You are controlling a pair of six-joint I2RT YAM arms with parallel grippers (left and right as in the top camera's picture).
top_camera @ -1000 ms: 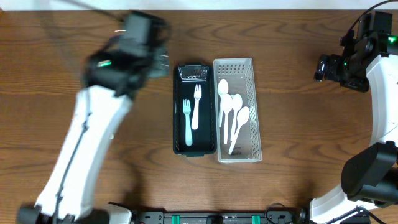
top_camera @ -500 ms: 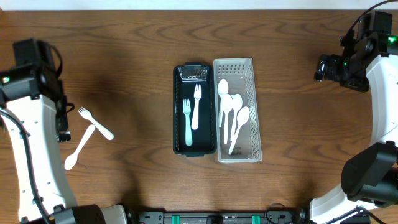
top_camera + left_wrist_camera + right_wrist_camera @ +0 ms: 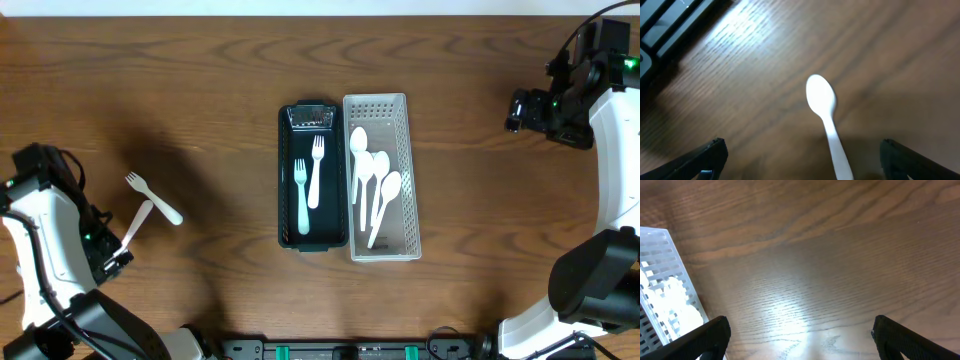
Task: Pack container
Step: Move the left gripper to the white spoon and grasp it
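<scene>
Black container (image 3: 335,205): centre of bench (image 3: 480,200), one white and one pale teal fork lying inside; white basket (image 3: 392,122) holding spoons (image 3: 375,185) just beside its right wall. Loose spoon (image 3: 821,95) and loose fork (image 3: 152,197): left on bench, touching. Left hand (image 3: 800,155): open, fingers spread either side of the loose spoon. Right hand (image 3: 800,330): open, over bare bench.

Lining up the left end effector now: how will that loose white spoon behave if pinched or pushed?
The white plastic spoon looks thin, so probably light and slightly springy. It lies flat on the wooden table, so a push would likely slide or spin it. Overhead, its handle meets the white fork, which may shift too.
</scene>
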